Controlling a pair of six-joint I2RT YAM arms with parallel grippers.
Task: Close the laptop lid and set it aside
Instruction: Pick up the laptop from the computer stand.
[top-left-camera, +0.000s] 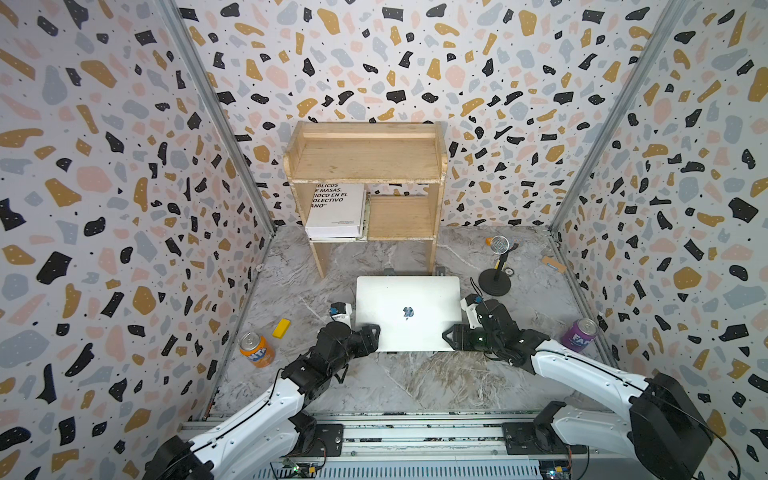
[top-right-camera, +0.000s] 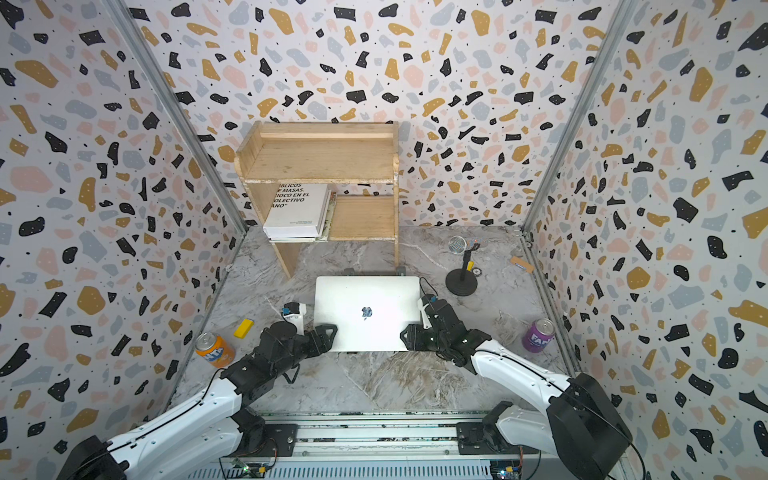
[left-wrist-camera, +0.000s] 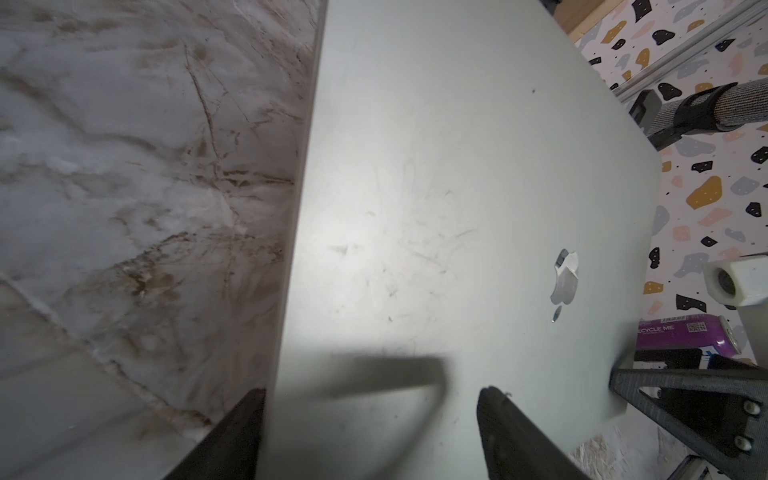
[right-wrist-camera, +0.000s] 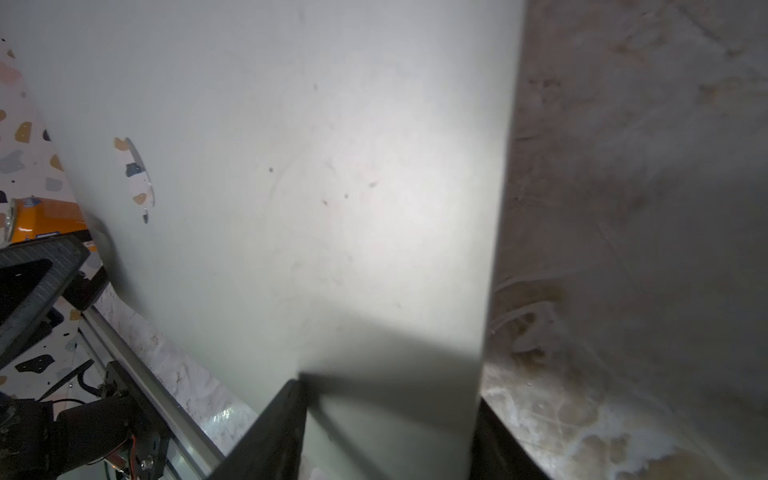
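Closed laptop (top-left-camera: 408, 311) — left gripper (top-left-camera: 376, 332), right gripper (top-left-camera: 446, 335) both part-open astride its near corners

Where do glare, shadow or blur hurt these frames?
In both top views, glare brightens the laptop lid and the wide lens splays the walls; in the left wrist view, a bright patch and a dark shadow cross the lid; in the right wrist view, the marble tabletop is blurred and dim.
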